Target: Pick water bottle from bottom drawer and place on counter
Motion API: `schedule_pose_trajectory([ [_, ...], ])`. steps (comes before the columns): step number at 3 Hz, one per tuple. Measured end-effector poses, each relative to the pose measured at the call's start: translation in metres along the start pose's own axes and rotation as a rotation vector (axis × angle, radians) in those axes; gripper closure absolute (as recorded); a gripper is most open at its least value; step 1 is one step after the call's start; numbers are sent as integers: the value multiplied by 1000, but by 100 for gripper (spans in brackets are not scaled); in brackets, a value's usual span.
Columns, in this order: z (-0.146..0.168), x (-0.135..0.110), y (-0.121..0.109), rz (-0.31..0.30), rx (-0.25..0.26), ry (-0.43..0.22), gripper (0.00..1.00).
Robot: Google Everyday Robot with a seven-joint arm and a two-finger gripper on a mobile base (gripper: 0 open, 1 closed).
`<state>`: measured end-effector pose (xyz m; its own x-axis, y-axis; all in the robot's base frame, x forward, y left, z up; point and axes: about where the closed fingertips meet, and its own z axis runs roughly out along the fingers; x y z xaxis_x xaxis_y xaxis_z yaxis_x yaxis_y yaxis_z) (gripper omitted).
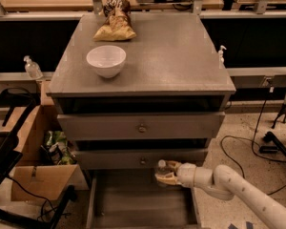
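Clear plastic, ribbed and white-capped, the small water bottle (160,167) is pinched in the pincer (163,177); below it lies the wide grey bottom drawer (133,205).

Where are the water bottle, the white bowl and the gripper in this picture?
water bottle (162,166): camera view, on its upper part by the cap.
white bowl (106,60): camera view, on its inner wall.
gripper (168,176): camera view, between its fingertips, shut on the bottle above the bottom drawer (133,205).
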<state>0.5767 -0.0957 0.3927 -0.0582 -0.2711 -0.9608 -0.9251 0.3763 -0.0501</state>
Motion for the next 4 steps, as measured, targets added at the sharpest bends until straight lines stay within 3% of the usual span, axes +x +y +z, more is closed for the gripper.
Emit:
schedule_pose_trajectory([
  [1,-51,-111,-8,10,169,34,100],
  [2,-67,-207,46,12,196,77,100],
  [3,-68,-255,120,-21,152,165,100],
  [4,-69,-254,115,-33,155,168,100],
])
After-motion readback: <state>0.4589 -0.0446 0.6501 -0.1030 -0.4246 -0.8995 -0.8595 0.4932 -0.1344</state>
